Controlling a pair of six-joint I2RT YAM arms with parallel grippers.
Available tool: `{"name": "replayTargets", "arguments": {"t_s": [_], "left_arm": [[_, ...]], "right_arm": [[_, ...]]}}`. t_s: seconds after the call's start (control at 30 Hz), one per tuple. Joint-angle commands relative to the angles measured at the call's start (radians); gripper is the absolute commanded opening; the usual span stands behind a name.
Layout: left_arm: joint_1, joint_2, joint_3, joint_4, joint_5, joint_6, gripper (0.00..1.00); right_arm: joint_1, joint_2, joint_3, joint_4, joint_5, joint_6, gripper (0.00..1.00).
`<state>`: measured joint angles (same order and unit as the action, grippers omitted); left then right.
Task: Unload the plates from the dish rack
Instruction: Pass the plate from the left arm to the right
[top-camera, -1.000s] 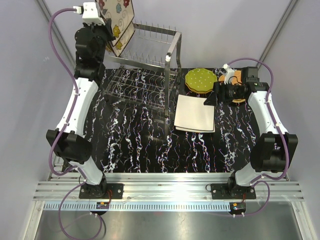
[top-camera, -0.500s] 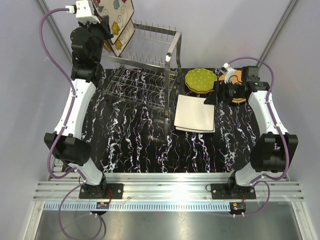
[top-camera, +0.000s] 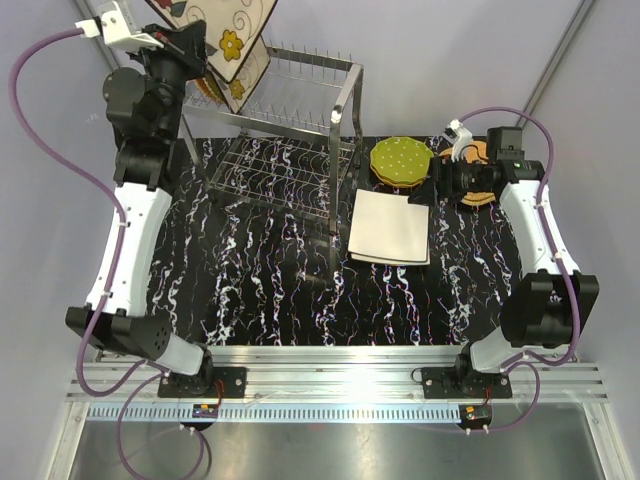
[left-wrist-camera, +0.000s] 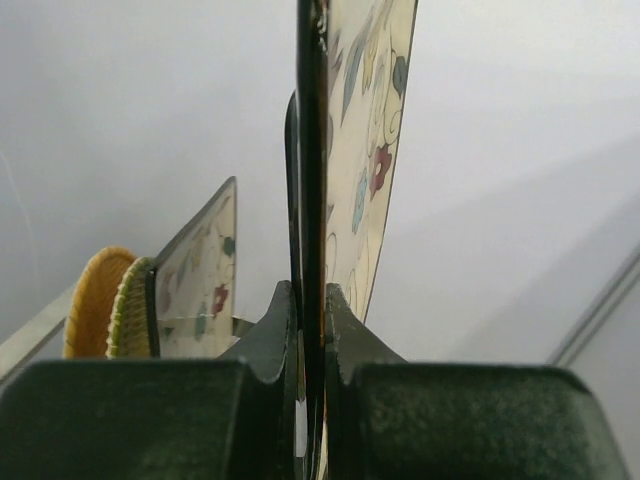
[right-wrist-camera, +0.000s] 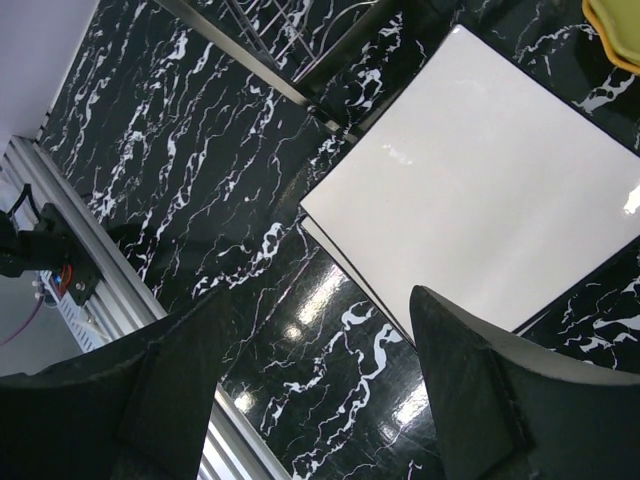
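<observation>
High over the dish rack (top-camera: 290, 120), my left gripper (top-camera: 190, 45) is shut on the edge of a square cream flowered plate (top-camera: 228, 28). In the left wrist view that plate (left-wrist-camera: 362, 120) stands edge-on between my jaws (left-wrist-camera: 310, 310). A second flowered plate (top-camera: 246, 78) (left-wrist-camera: 198, 270) stays in the rack's top tier beside a wicker plate (left-wrist-camera: 90, 300) and a green plate (left-wrist-camera: 130, 312). On the table lie a green dotted plate (top-camera: 401, 158), a white square plate (top-camera: 390, 227) (right-wrist-camera: 480, 190) and a partly hidden wicker plate (top-camera: 480, 172). My right gripper (top-camera: 442, 185) (right-wrist-camera: 320, 300) hangs open and empty above the white plate's corner.
The rack's lower wire shelf (top-camera: 275, 170) is bare. A rack leg (right-wrist-camera: 300, 85) stands close to the white plate. The aluminium rail (top-camera: 330, 380) runs along the near edge of the black marbled table (top-camera: 270, 290). Grey walls close in left and right.
My left arm has lifted the flowered plate up and leftward out of the rack. The right gripper has barely moved and stays open.
</observation>
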<state>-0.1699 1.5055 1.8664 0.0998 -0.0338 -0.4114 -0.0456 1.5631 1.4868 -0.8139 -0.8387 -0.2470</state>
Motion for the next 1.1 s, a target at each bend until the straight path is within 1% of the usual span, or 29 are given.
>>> {"name": "replayTargets", "arguments": {"t_s": [0.0,0.13,0.33,0.37,0.5,0.53,0.6,0.63,0.73,0.83,1.07], "left_arm": [[0.001,-0.119,0.007,0.270,0.061,-0.145,0.00],[0.003,-0.177,-0.053,0.267,0.106,-0.225,0.00],[0.001,-0.295,-0.170,0.268,0.179,-0.308,0.00],[0.001,-0.312,-0.188,0.268,0.201,-0.317,0.00],[0.001,-0.386,-0.297,0.273,0.261,-0.371,0.00],[0.001,-0.412,-0.314,0.271,0.274,-0.394,0.00],[0.001,-0.442,-0.369,0.271,0.313,-0.412,0.00],[0.003,-0.458,-0.387,0.268,0.321,-0.415,0.00],[0.003,-0.519,-0.458,0.264,0.367,-0.420,0.00],[0.001,-0.570,-0.519,0.258,0.417,-0.437,0.00],[0.003,-0.662,-0.666,0.258,0.551,-0.469,0.00]], "right_arm": [[0.009,-0.052,0.062,-0.021,-0.062,-0.037,0.80],[0.009,-0.075,0.086,-0.027,-0.111,-0.070,0.80],[0.009,-0.126,0.078,0.041,-0.215,-0.069,0.81],[0.009,-0.132,0.073,0.054,-0.226,-0.064,0.99],[0.009,-0.190,0.049,0.140,-0.308,-0.032,1.00],[0.009,-0.218,0.037,0.197,-0.318,-0.019,1.00],[0.009,-0.245,-0.006,0.258,-0.336,0.033,1.00],[0.009,-0.268,-0.025,0.319,-0.341,0.049,1.00],[0.009,-0.305,-0.088,0.424,-0.346,0.112,1.00],[0.009,-0.321,-0.126,0.472,-0.375,0.133,1.00],[0.012,-0.334,-0.154,0.493,-0.508,0.143,0.99]]}}
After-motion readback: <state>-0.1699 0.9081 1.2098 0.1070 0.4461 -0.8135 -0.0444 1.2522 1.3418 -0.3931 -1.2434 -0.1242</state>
